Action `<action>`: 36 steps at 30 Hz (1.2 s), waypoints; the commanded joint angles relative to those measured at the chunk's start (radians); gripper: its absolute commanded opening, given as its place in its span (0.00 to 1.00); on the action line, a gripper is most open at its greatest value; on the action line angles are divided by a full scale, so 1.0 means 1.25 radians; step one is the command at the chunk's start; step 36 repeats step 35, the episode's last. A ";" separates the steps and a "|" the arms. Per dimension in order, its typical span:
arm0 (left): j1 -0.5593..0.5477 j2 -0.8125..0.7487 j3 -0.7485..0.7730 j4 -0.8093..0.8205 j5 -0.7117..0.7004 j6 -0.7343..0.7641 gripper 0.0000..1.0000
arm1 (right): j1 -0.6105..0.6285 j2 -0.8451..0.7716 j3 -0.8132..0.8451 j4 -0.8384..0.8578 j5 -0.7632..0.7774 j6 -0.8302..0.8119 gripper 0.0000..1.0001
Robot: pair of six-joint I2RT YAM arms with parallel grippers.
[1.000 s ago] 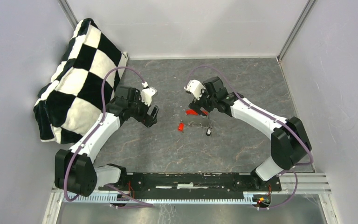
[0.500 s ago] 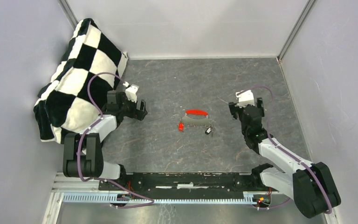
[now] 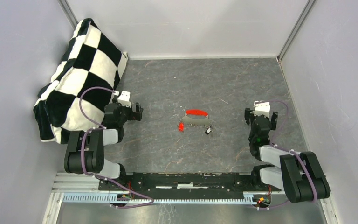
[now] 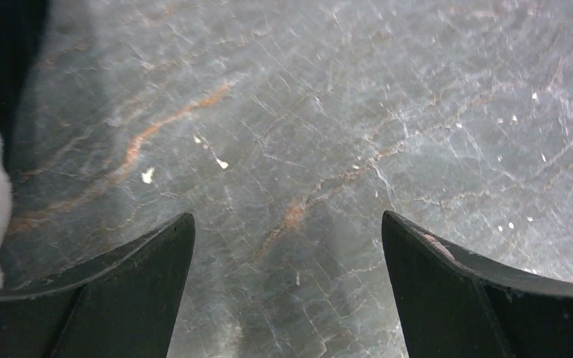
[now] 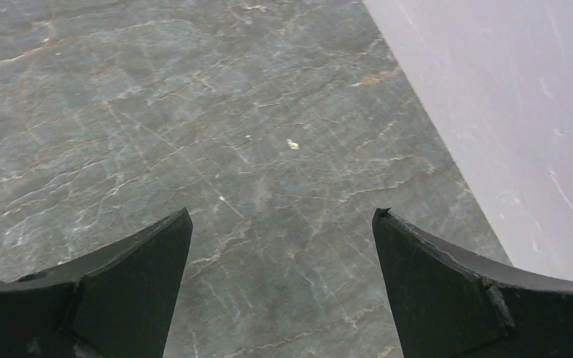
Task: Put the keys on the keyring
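The left arm (image 3: 86, 149), built of white and black segments, sits folded tight at 8 o'clock in the overhead view, with its elbow doubled back close to its base. Its black two-finger left gripper (image 3: 137, 112) points toward 3 o'clock, jaws spread wide and holding nothing. The matching right arm (image 3: 293, 172) is folded the same way at 4 o'clock. Its black right gripper (image 3: 261, 117) aims toward 12 o'clock, jaws equally wide apart and empty.
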 commanded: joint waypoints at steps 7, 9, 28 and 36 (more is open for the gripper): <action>0.005 0.061 -0.231 0.621 -0.048 -0.078 1.00 | -0.005 0.045 -0.147 0.335 -0.121 -0.038 0.98; 0.004 0.054 -0.235 0.613 -0.044 -0.073 1.00 | -0.003 0.071 -0.181 0.421 -0.110 -0.037 0.98; 0.004 0.066 -0.145 0.464 -0.073 -0.090 1.00 | 0.002 0.166 -0.178 0.501 -0.099 -0.046 0.98; 0.004 0.068 -0.140 0.456 -0.074 -0.090 1.00 | 0.002 0.165 -0.177 0.498 -0.098 -0.045 0.98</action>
